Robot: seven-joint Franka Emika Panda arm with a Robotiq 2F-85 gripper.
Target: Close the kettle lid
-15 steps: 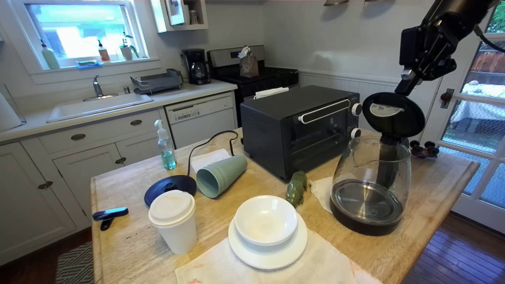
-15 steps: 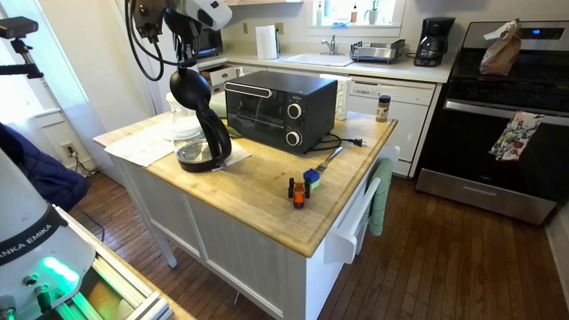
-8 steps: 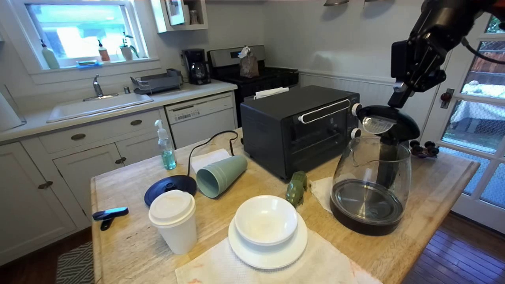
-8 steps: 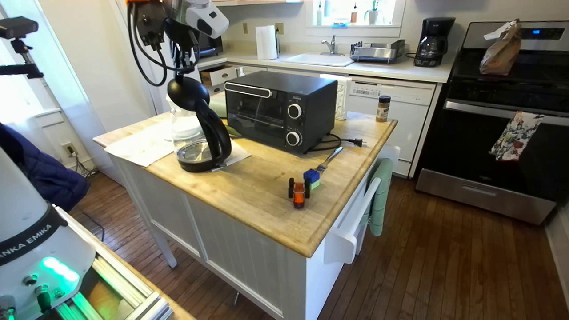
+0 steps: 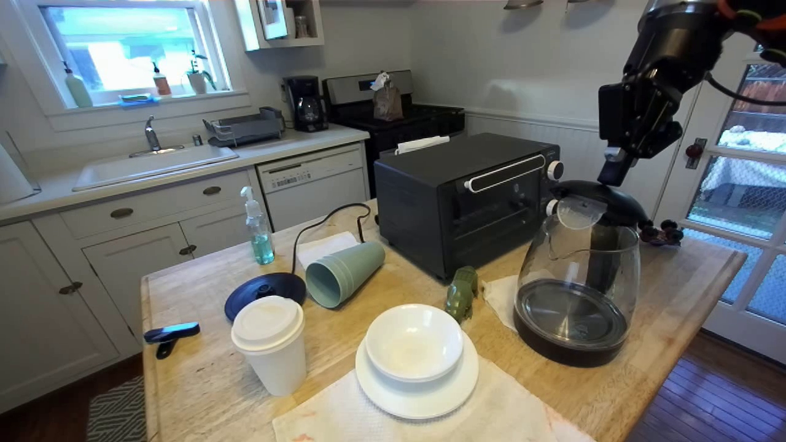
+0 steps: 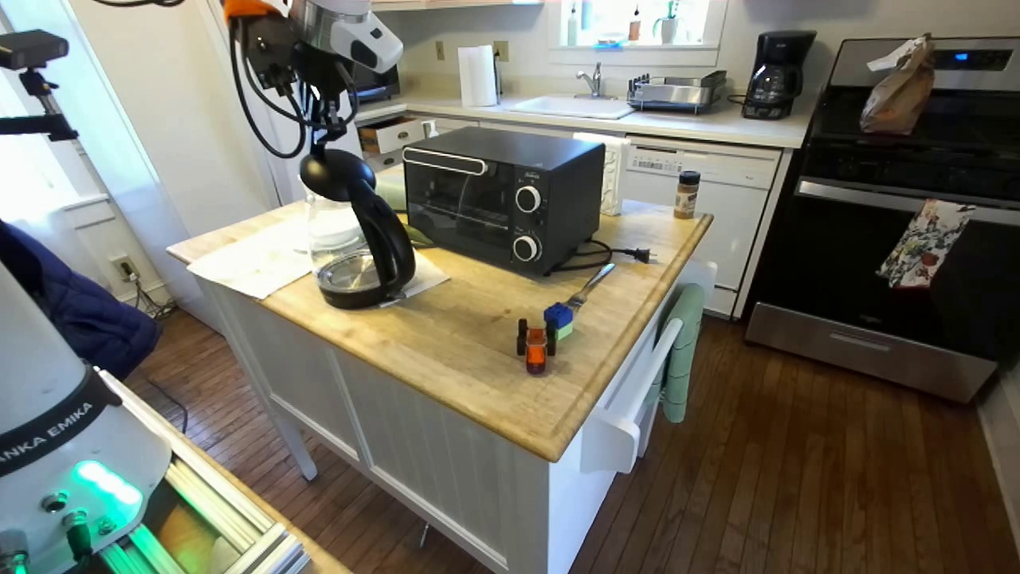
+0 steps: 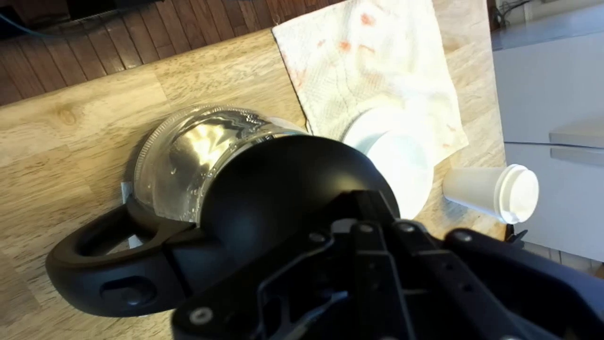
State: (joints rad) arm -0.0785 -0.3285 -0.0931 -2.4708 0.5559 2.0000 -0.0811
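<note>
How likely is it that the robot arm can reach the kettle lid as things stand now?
Very probably yes: the gripper is at the outer face of the tilted, unclosed lid, seemingly touching it, with nothing visible between them.

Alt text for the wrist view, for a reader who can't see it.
Jaws appear to touch the partly open lid of a glass kettle on a table. At picture right: a towel, a bowl on a plate, a cup.

In an exterior view, the band (image 6: 56,430) of the robot base (image 6: 48,343) reads "ANKA EMIKA", cut off at left; lettering on the toaster oven (image 6: 504,195), dishwasher (image 6: 737,203) and jar (image 6: 686,196) is too small to read; the stove display (image 6: 964,59), illegible.
</note>
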